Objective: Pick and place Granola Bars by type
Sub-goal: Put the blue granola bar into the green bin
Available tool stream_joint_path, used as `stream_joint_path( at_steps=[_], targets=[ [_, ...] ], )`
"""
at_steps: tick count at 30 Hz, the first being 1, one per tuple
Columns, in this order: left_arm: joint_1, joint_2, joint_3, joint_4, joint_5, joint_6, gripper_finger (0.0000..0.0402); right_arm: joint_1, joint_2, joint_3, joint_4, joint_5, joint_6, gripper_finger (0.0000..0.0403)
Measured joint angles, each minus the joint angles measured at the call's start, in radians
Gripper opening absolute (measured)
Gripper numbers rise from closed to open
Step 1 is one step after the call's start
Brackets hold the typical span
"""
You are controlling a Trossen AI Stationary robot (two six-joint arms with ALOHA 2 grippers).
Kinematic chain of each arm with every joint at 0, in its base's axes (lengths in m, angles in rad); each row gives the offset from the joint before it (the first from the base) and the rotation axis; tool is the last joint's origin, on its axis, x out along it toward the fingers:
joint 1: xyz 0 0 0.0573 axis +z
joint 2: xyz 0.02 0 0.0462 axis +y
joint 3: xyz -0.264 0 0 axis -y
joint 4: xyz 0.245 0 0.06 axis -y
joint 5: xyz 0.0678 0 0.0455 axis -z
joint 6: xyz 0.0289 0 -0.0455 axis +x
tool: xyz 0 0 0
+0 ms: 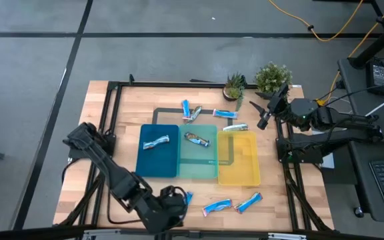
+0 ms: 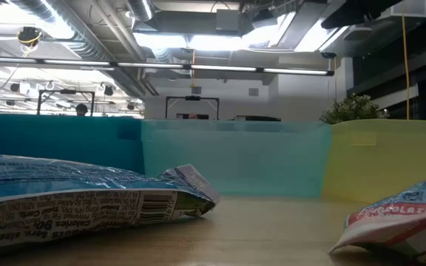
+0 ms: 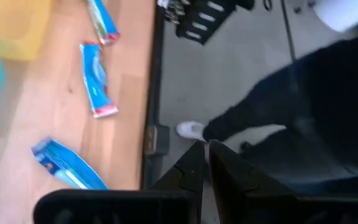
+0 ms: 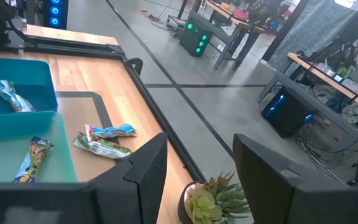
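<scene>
High view shows a wooden table (image 1: pixel 112 133) with three trays side by side in the middle: a dark-blue tray (image 1: pixel 159 160), a teal tray (image 1: pixel 199 163) and a yellow tray (image 1: pixel 239 167). One granola bar (image 1: pixel 156 142) lies in the dark-blue tray and another (image 1: pixel 197 139) in the teal tray; four more lie on the wood beyond the trays, near two small potted plants (image 1: pixel 272 79), and three lie along the near edge, one of them (image 1: pixel 217 207) just beside another (image 1: pixel 248 203). The left gripper (image 1: pixel 172 207) hangs well above the near edge of the table, next to the third near-edge bar (image 1: pixel 188 198); the right gripper (image 1: pixel 264 121) hangs at the far right, near the plants, holding nothing. Low view looks across the tabletop at a crumpled blue wrapper (image 2: pixel 72 196) close on the left and a bar end (image 2: pixel 401 218) on the right, with the tray walls behind. Left wrist view shows that arm's fingers (image 3: pixel 191 174) pressed together, empty, over the table edge, with three bars on the wood and a person's dark leg and white shoe (image 3: pixel 191 130) on the floor. Right wrist view shows its fingers (image 4: pixel 148 168) spread wide apart with nothing between, above a plant, and two bars (image 4: pixel 107 138) outside the trays.
</scene>
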Motion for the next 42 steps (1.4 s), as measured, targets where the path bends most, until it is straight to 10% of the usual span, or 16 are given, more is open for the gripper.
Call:
stream_joint_path(
  at_steps=[12,32,42],
  targets=[
    [0.044,0.152,0.008,-0.128,-0.016,-0.062,0.0023,0.0,0.0,0.0,-0.048,0.0,0.0,0.0186],
    [0.064,0.257,0.008,-0.167,0.019,-0.107,0.0181,0.0,0.0,0.0,-0.067,0.0,0.0,0.0186],
    [0.063,0.355,0.006,-0.196,0.0,-0.22,0.0198,0.0,0.0,0.0,-0.071,0.0,0.0,0.0186]
  ],
)
